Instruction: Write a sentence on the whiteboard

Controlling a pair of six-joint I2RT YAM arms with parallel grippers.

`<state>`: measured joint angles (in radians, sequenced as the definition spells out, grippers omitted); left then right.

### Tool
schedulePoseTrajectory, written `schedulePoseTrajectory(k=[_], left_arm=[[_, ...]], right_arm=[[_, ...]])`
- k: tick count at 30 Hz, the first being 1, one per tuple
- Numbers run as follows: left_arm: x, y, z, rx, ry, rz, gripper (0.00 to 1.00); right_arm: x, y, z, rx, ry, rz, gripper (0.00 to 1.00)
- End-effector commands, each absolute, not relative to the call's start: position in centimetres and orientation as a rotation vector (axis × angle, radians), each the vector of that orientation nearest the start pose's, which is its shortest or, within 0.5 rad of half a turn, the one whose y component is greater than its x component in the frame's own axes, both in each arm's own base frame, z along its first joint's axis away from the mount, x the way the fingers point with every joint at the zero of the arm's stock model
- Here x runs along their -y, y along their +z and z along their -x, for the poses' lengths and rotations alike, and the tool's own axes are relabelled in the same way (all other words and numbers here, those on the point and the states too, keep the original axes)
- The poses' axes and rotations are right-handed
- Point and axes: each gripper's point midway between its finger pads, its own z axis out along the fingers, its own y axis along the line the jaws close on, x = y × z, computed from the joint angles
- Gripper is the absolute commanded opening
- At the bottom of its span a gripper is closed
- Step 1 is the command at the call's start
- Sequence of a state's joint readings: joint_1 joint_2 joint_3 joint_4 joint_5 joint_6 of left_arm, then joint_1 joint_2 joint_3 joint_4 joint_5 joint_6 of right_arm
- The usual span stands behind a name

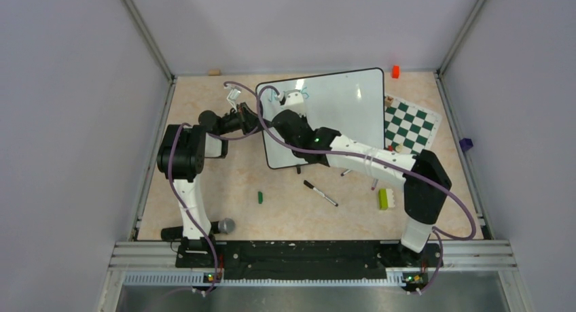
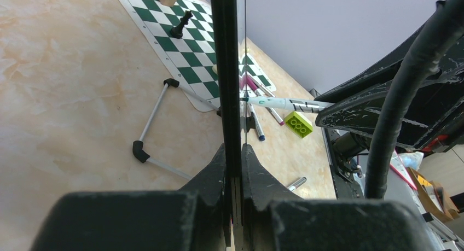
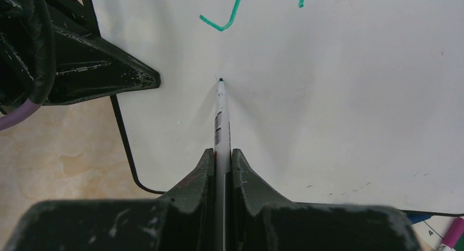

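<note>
The board (image 1: 346, 101) stands propped near the back of the table (image 1: 224, 183), tilted, one long side towards the arms. The left gripper (image 2: 233, 150) is clamped on its thin black frame at the left edge. The right gripper (image 3: 221, 152) is closed round a marker (image 3: 221, 109), gripping it along the barrel, with the teal tip on or just at the white surface.

Little of the sentence (image 3: 221, 22) is there: I count three teal strokes, a hook and two fragments cut off by the top of the right wrist view.

To my eye the board is stiff and light, and its face is glossy, so a pad would slide on it. The frame edge is the sensible place to hold. It rests on a thin wire leg (image 2: 156, 128), so I would expect pen pressure to shove or tip it if it were not braced. The marker looks light, smooth and thin, and could twist in the grip if it is pressed hard.

Count: one board, one marker in hand, at least three loose markers (image 2: 257, 124) on the table, one lime brick (image 1: 383, 199), one chess mat (image 1: 409, 125) to the right, and one black chess piece (image 2: 181, 24) on it.
</note>
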<state>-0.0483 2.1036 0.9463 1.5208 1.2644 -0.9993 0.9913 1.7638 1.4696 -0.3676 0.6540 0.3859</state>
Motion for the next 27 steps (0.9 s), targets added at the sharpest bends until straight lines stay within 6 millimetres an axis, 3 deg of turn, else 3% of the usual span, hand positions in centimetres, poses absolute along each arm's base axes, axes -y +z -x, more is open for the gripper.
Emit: schedulePoseTrajectory(k=[1,15,27], left_arm=[[21.0,13.1,-36.0,-1.506,-1.556,-0.889,0.00],[21.0,13.1,-35.9,-1.506,-1.556,-0.890,0.00],[21.0,13.2,-35.9,-1.505,-1.555,-0.892,0.00]], right_arm=[[-35.6,20.6,-34.5,-2.021,0.106,0.261,0.00],[-37.2,19.2,-33.7,-2.087,0.169,0.387,0.00],[-36.1,18.7,-33.4,-2.160,0.101,0.433,0.00]])
